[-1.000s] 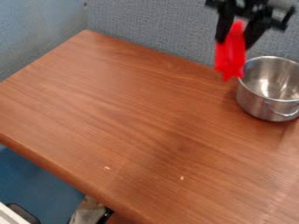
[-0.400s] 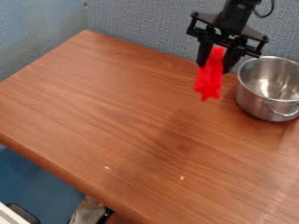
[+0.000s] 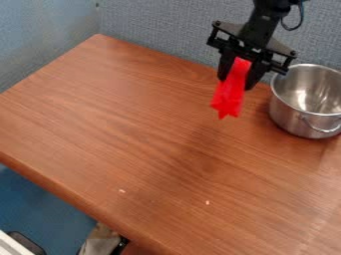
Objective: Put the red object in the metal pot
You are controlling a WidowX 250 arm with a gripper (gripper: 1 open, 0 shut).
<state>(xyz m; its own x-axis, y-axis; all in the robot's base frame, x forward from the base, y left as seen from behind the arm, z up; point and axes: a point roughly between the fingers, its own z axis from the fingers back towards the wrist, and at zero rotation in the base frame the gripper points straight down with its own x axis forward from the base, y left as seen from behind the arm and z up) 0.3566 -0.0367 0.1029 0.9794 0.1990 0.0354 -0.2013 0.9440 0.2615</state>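
Note:
The red object (image 3: 230, 92) is a bright red bar hanging almost upright above the wooden table (image 3: 120, 129), its top end clamped in my black gripper (image 3: 245, 63). The gripper is shut on it and comes down from the upper right. The metal pot (image 3: 309, 99) is a shiny round steel pot with nothing visible inside, standing at the table's right edge. The bar hangs just left of the pot, apart from its rim, with its lower end above the wood.
A blue-grey textured wall (image 3: 160, 25) runs behind the table. The table's front edge (image 3: 67, 194) drops off to a floor with some clutter at the lower left.
The gripper, with the red bar in it, has moved left and slightly down, away from the pot's rim towards the table's middle. The pot has stayed put.

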